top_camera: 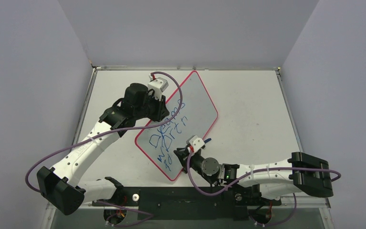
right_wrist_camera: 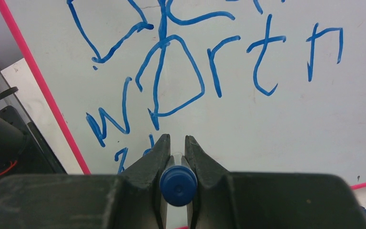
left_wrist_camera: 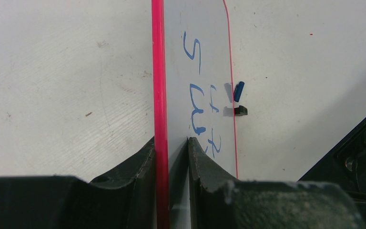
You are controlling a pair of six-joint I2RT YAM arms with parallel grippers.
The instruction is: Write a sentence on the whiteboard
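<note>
While left hand (left_wrist_camera: 170,141) clamps the whiteboard (top_camera: 190,102) and right hand (right_wrist_camera: 176,139) clamps a marker (right_wrist_camera: 178,186), grey walls (top_camera: 186,28) enclose the scuffed table (top_camera: 252,109).

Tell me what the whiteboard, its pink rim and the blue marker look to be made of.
The whiteboard looks like a smooth, glossy coated panel: a faint reflection of the black clip shows on it. Its rim seems thin moulded plastic, bright pink. The marker end looks like blue plastic with a sheen. The board's core cannot be told.

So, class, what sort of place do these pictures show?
Likely a robot lab test cell: left arm and right arm bolted to a white table, plain grey walls around, a scrawled whiteboard.
</note>
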